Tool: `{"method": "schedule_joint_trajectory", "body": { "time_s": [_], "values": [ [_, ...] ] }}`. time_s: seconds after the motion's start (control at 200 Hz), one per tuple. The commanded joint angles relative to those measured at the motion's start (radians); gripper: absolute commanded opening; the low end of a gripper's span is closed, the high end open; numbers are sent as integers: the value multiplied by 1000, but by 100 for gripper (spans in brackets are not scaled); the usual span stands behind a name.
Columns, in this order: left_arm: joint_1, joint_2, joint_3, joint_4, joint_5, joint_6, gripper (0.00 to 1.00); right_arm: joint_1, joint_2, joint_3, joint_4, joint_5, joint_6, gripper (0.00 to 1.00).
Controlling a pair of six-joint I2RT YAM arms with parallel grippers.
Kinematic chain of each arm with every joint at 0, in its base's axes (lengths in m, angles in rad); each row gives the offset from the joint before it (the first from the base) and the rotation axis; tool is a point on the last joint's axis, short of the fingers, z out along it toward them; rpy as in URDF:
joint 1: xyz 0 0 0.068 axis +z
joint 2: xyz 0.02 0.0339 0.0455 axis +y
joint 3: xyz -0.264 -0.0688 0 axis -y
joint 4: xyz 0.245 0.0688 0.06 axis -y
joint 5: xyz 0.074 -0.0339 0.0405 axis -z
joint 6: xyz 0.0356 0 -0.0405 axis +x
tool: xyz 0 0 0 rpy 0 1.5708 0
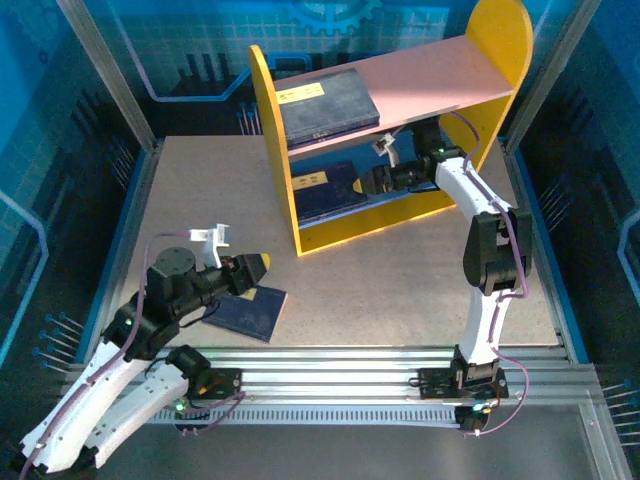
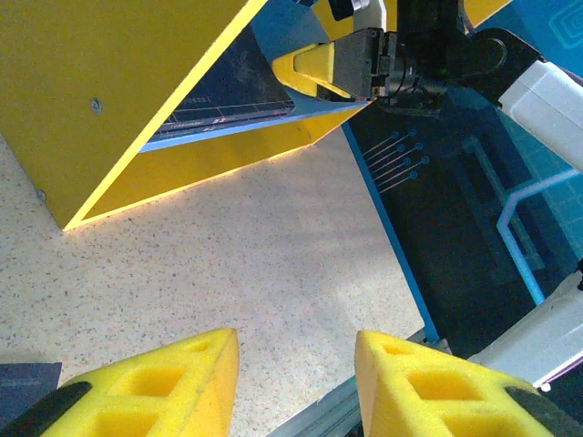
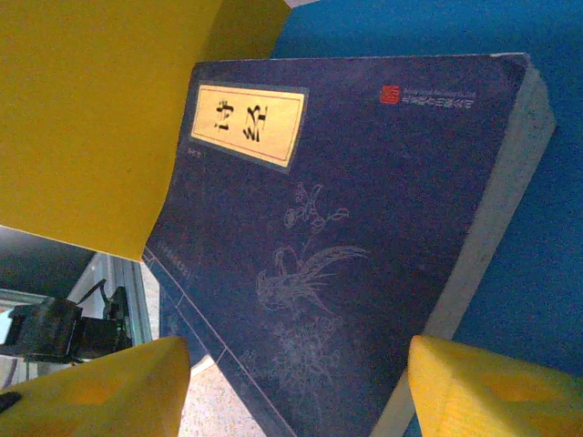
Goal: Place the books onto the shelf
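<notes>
Navy book [image 3: 346, 237], yellow label [image 3: 248, 123], red seal [image 3: 390, 94]

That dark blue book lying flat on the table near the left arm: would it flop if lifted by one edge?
The book looks thin, so probably light and liable to sag somewhat. Lying flat on the table, it should slide, not roll or tip.

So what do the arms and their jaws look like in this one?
Both the left arm and right arm have white shell links with black joint housings, and a thin purple cable runs along each. The jaws are yellow wedge-shaped pads with moulded hollows. A white camera bracket sits on the left wrist.
</notes>
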Motion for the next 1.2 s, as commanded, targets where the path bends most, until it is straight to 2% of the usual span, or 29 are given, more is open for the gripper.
{"method": "schedule_joint_trajectory", "body": {
  "time_s": [0.0, 0.701, 0.901, 1.091, 1.196],
  "values": [
    [-3, -9, 16, -9, -14, 14, 39, -4, 6, 10, 4, -6, 11, 65],
    [-3, -10, 22, -28, -37, 15, 43, -39, -114, -168, 99, 1, 58, 64],
    [-2, 3, 37, -104, -96, 3, 46, -49, -180, -253, 147, 124, 160, 64],
    [-3, 56, 66, -241, -198, -48, 46, -52, -312, -413, 229, 247, 269, 63],
    [-1, 94, 65, -292, -243, -76, 44, -41, -385, -478, 213, 351, 285, 63]
  ]
}}
